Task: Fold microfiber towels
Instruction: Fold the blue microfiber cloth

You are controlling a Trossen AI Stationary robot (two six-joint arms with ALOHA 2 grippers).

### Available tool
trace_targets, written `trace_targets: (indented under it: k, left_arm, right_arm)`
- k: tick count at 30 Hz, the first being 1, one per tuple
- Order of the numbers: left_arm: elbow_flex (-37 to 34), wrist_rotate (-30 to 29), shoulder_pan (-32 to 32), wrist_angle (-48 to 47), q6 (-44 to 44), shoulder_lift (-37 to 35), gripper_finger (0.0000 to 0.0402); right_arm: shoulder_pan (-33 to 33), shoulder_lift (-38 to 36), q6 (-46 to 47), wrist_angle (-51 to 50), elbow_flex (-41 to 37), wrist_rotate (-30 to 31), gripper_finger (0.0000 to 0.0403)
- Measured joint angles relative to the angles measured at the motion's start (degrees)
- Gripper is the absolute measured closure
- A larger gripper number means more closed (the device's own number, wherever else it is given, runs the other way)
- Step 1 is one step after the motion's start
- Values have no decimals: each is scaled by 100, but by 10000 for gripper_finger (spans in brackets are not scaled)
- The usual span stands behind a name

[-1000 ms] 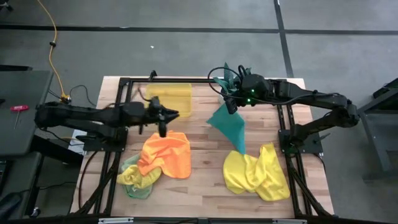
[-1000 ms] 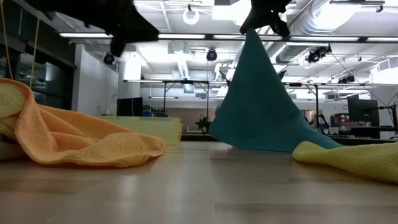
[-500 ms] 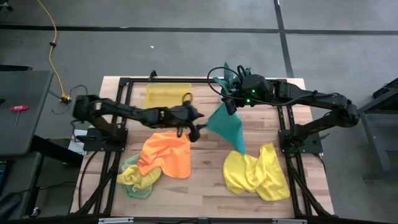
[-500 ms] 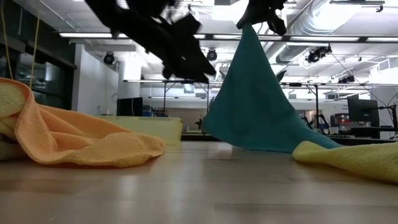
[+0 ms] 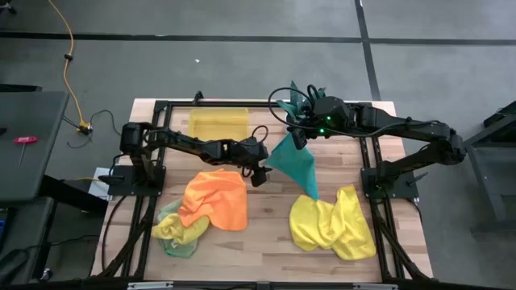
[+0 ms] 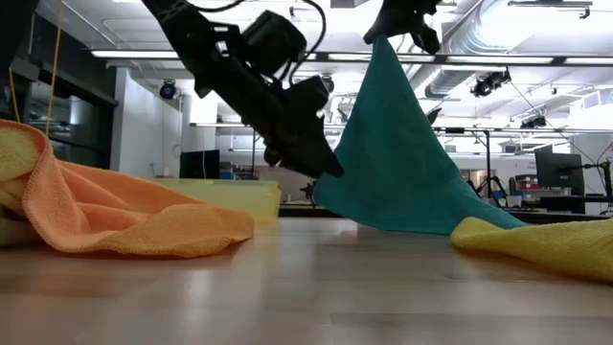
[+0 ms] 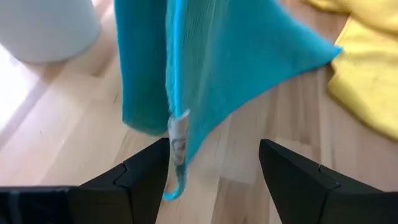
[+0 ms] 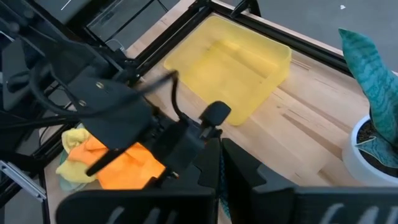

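Note:
A teal towel point(image 5: 297, 165) hangs as a wide triangle from my right gripper point(image 6: 395, 27), which is shut on it over the table's far middle. My left gripper point(image 7: 214, 169) stands open and low at the towel's hanging left corner point(image 7: 179, 134), which bears a small tag. One finger is on each side of that corner. An orange towel point(image 5: 214, 200) lies crumpled at the near left, on a light green and yellow heap point(image 5: 172, 232). A yellow towel point(image 5: 330, 221) lies crumpled at the near right. My right gripper pinches the teal towel's top corner point(image 6: 387, 48) between its two fingers, coming from above at a slant. The towel hangs below, spread out, with its lower right end point(image 5: 311, 190) on the table beside the yellow towel. My left gripper: the tagged corner hangs close by one finger point(image 7: 149, 171); whether it touches, I cannot tell.
A translucent yellow bin point(image 5: 218, 122) stands at the far left of the table. A white pot with a teal plant point(image 8: 373, 146) stands at the far edge behind my right gripper. Bare wood lies between the orange and yellow towels.
My left gripper has swung from above the orange towel toward the table's right and down, tipping forward, until it reached the teal towel's hanging left corner. My right gripper has kept still with the towel.

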Motion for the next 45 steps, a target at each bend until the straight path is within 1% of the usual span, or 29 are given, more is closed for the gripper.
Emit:
trace_targets:
  k: [4, 8, 12, 18, 20, 22, 25, 31, 36, 38, 40, 45]
  left_arm:
    - [-2, -81, 0, 23, 32, 252, 169]
    - [-4, -276, -13, 69, -15, 319, 201]
    - [-2, -310, -11, 75, 31, 295, 259]
    - [-2, -279, -7, -212, 141, 289, 374]
    - [-11, -186, -4, -446, 174, 182, 394]
    - [-5, -175, -6, -585, 240, -30, 391]
    - [-7, -177, 29, -969, 499, -569, 398]
    - [45, -188, 281, -1770, 834, -2143, 400]
    - [548, -47, 467, -2662, 1033, -3215, 401]
    - [824, -40, 487, -2925, 1035, -3454, 401]
    - [1063, 9, 477, -3192, 1031, -3606, 401]
    - [1495, 71, 326, -3584, 1037, -3648, 401]
  right_arm:
    - [0, 0, -2, 2, 0, 0, 403]
    - [0, 0, -2, 2, 0, 0, 403]
    - [0, 0, -2, 2, 0, 0, 403]
    - [0, 0, -45, 5, 0, 0, 403]
    - [0, 0, -46, 2, 0, 0, 403]
    - [0, -9, -46, 5, 0, 0, 403]
    - [-2, -91, -94, 47, -2, -44, 403]
    - [-35, -295, -287, -98, 353, -27, 403]
    - [-33, -313, -501, -994, 783, 421, 403]
    - [-43, -313, -464, -1328, 854, 556, 403]
    - [-52, -311, -355, -1596, 861, 568, 403]
    - [-48, -274, 77, -2311, 856, 513, 403]
